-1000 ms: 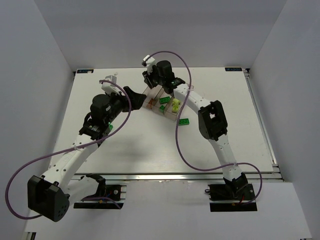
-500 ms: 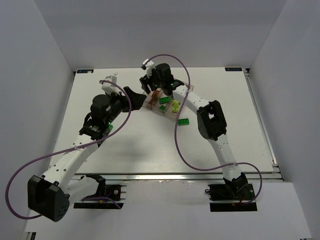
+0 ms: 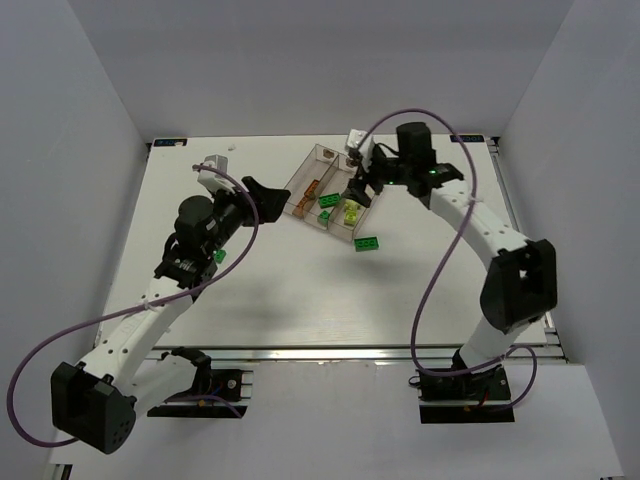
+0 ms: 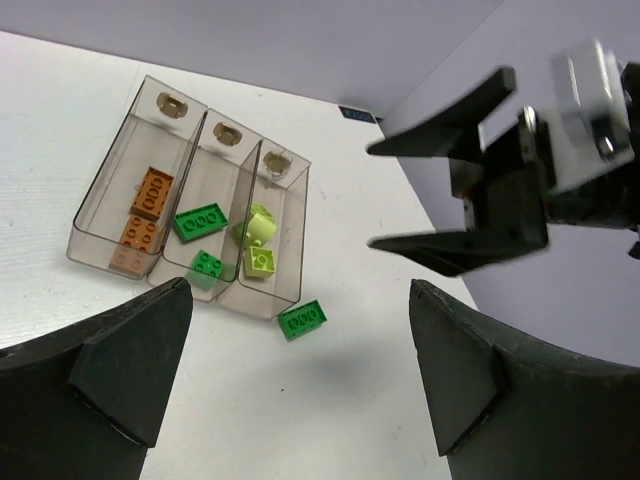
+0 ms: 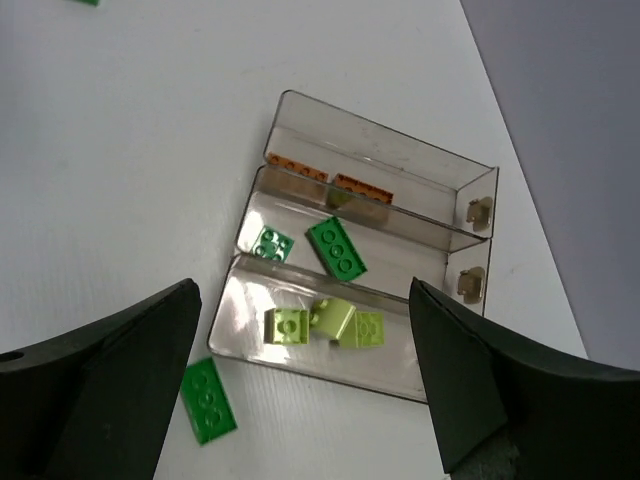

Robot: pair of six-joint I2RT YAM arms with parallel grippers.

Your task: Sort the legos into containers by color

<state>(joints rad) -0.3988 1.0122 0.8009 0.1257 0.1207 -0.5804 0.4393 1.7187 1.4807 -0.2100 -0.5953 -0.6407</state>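
Left end effector (image 3: 265, 198) and right end effector (image 4: 378, 195) both wide open, empty. Bins (image 5: 400, 150) hold legos (image 4: 200, 221) by colour; one green brick (image 4: 301, 319) lies just outside, judged unsorted.

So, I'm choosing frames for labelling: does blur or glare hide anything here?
Left wrist view: the right pincer looks slightly blurred, the containers sharp. Right wrist view: pale glare and reflections on the clear walls, yet the legos read clearly. Top view: even light, soft shadows, legos tiny.
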